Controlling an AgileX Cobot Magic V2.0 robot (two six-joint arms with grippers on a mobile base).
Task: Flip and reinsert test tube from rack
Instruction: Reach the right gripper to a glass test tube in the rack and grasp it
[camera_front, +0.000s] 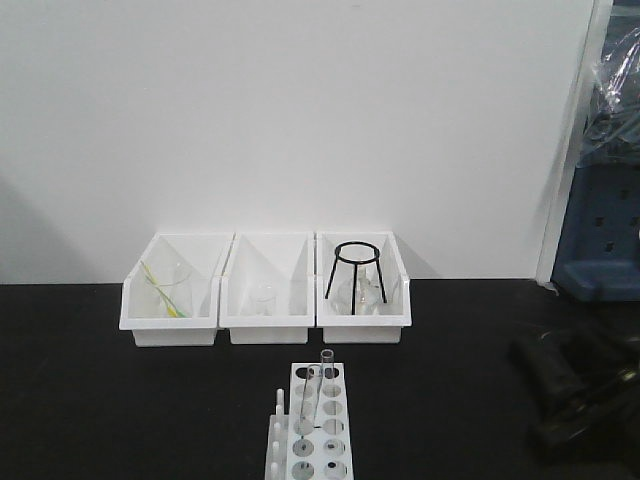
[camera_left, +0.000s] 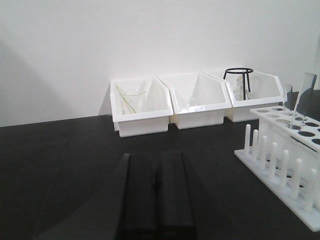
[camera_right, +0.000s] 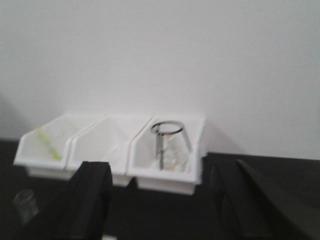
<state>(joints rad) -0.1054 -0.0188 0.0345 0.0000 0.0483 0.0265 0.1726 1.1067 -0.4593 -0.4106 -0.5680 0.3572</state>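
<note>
The white rack (camera_front: 312, 430) stands at the front centre of the black table, with its pegs along the left side. Two clear test tubes stand in its far holes: one leans right (camera_front: 308, 400), the other is upright behind it (camera_front: 326, 362). In the left wrist view the rack (camera_left: 280, 155) is to the right, with both tubes (camera_left: 304, 100) at its far end. My left gripper (camera_left: 156, 161) is shut and empty, low over the table left of the rack. My right gripper (camera_right: 161, 180) is open and empty; it shows as a dark blurred shape (camera_front: 578, 392) right of the rack. A tube rim (camera_right: 24, 200) shows at lower left.
Three white bins (camera_front: 266, 322) stand in a row at the back against the white wall. The left one holds a beaker with a yellow-green rod (camera_front: 163, 290). The right one holds a black wire tripod stand (camera_front: 356, 268) and glassware. Blue equipment (camera_front: 600, 235) stands at far right.
</note>
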